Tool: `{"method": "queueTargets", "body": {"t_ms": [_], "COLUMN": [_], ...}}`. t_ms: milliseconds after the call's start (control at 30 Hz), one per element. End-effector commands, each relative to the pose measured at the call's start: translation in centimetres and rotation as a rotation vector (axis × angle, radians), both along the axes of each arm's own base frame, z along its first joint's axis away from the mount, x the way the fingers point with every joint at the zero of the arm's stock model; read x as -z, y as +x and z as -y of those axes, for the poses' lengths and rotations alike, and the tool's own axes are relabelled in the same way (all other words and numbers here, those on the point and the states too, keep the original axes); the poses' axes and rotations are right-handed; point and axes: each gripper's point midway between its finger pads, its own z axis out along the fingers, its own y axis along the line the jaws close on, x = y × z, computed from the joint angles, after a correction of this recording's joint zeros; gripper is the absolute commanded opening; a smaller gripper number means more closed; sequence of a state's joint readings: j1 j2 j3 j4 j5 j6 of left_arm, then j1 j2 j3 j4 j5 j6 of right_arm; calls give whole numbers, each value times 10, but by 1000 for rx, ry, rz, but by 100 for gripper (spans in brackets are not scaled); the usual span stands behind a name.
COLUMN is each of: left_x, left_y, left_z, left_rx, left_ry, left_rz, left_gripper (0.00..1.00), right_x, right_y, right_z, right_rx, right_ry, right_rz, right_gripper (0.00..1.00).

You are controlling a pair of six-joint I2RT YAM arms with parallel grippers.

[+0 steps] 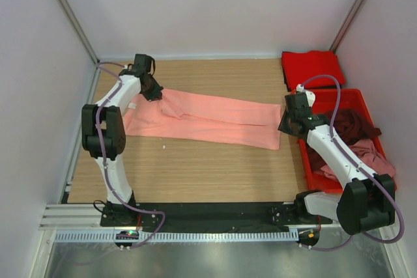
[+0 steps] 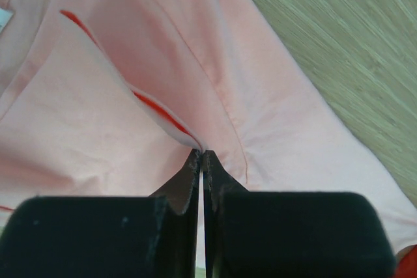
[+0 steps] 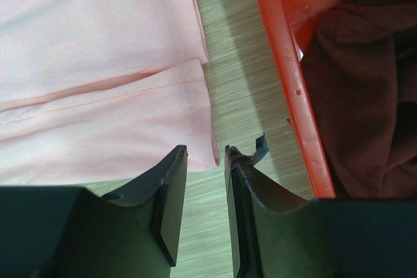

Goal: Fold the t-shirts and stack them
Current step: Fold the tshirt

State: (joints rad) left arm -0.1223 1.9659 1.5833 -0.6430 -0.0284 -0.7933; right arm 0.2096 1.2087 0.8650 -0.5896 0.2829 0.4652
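The salmon-pink shirt (image 1: 215, 120) lies stretched in a long band across the desk (image 1: 195, 167), reaching from one arm to the other. The left pincer (image 2: 201, 161) is clenched on a raised fold at the shirt's left end. The right pincer (image 3: 205, 161) is released, its jaws narrowly parted at the shirt's right corner, beside the red bin (image 1: 339, 93). The maroon shirt (image 1: 352, 127) and dusty pink shirt (image 1: 368, 159) lie crumpled in the bin. The red shirt (image 1: 313, 68) sits folded behind it.

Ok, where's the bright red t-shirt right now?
Top view: the bright red t-shirt lies folded at the far right corner of the table, just behind the red bin.
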Motion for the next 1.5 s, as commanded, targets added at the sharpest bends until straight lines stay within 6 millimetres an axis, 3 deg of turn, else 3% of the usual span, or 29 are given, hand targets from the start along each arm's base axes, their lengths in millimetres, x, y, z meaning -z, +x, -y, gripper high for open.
{"method": "queueTargets", "body": {"t_ms": [0, 533, 900, 1000, 1033, 1200, 1333, 1433, 1467], "left_x": [-4, -8, -1, -1, -2, -14, -44, -46, -43], "left_y": [12, 24, 26, 28, 29, 30, 24, 9, -6], "left_z": [7, 40, 46, 47, 50, 64, 54, 32, 22], "left_rx": [53, 206, 225, 224, 230, 245, 231, 175, 153], "left_ry": [19, 70, 70, 67, 53, -24, 17, 112, 150], "left_rz": [31, 84, 73, 63, 63, 78, 145, 114, 64], "left_gripper": [0, 0, 1, 9, 15, 24, 32, 34, 34], "right_x": [-12, -12, -12, -12, -11, -12, -15, -17, -18], "right_y": [13, 13, 12, 12, 11, 10, 9, 9, 9], "right_z": [-1, -1, -1, 0, -1, -1, 0, -1, 0], "right_rx": [-7, -8, -6, -4, -7, -8, -5, -10, -8], "right_ry": [-3, -1, -2, -2, -1, -2, -2, 3, 1], "right_rz": [52, 56, 53, 54, 52, 53, 58, 65, 65], "right_gripper": [37, 36, 37, 37, 37, 37, 37, 37, 37]}}
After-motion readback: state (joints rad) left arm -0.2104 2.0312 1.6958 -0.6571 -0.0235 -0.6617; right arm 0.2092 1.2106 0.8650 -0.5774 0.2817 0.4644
